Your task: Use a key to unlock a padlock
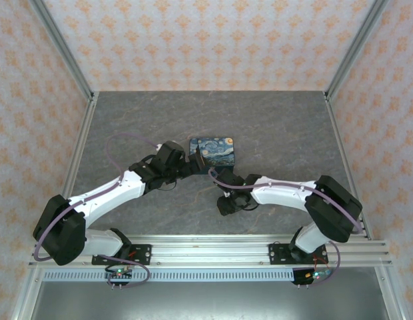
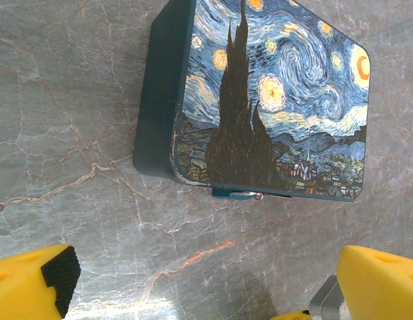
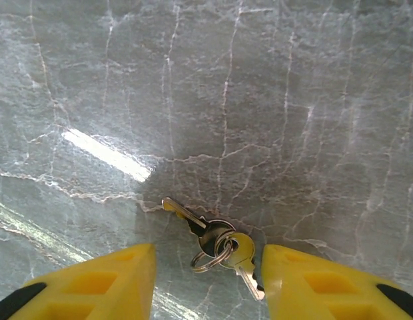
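Centrally on the grey, marble-veined surface (image 1: 293, 133), a chunky rectangular dark-blue tin box printed with a swirling starry-night painting is seen lying flat with its painted face upward. In the left wrist view its teal side wall is turned toward the left, and a small metal tab (image 2: 238, 194) is seen jutting from the lower edge of the printed face. The left pincer (image 2: 203, 287) is held just short of that lower edge with its yellow fingers (image 2: 33, 283) spread wide, nothing being gripped between them; a black pad is visible on the inner face of the one at the left of that view. From above, this pincer is found just beside the near-left corner of the box, though contact cannot be judged. The key (image 3: 183, 212), a small metal one with a pale blade and a darker head, is joined on a thin wire ring (image 3: 208, 257) to a second, yellowish key (image 3: 241, 257), and the bunch is laid flat on the surface, well apart from the box and nearer the arm bases. The right pincer (image 3: 206, 261) is spread, with one yellow finger at each side of the bunch, and nothing is pinched. The blade of the yellowish key is seen very close to the finger at the right of that view; whether it touches cannot be told. The blade of the first key is pointed away toward the upper left.
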You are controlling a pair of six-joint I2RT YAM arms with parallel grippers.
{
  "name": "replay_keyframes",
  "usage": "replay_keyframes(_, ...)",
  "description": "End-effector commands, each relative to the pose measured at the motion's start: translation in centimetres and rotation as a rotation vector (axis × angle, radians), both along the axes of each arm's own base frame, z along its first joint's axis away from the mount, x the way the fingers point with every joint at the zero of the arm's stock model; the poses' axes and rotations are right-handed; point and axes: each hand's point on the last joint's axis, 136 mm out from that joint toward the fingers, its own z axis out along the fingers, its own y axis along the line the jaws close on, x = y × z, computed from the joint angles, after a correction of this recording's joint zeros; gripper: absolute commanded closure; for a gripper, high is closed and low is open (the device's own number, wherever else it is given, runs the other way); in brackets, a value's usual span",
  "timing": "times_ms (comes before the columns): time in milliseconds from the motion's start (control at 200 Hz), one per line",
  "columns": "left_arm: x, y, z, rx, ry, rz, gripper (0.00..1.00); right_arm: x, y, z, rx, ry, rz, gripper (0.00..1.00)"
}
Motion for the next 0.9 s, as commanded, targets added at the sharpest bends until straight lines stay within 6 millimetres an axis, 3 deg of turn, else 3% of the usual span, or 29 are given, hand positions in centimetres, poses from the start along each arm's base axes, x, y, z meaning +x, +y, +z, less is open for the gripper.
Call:
replay_keyframes(0, 0.1, 0.3, 0.2, 0.0, -0.004, 0.009, 0.0, 0.4, -0.9, -0.6, -0.08, -0.018, 0.02, 0.56)
replay_keyframes(671, 0.4, 0.0, -0.2, -0.004, 0.003, 0.001, 0.0, 3.1, -1.8, 0.2, -0.165, -0.139, -0.056, 0.54)
replay_keyframes(771, 0.4, 0.0, -0.2, -0.004, 0.005, 0.002, 0.0, 2.7, -1.3, -0.3, -0.153, -0.107, -0.039, 0.56)
replay_keyframes(896, 0.3, 0.0, -0.2, -0.004, 0.004, 0.003, 0.0, 2.3, -0.9, -1.1, -0.144, -0.07, -0.036, 0.66)
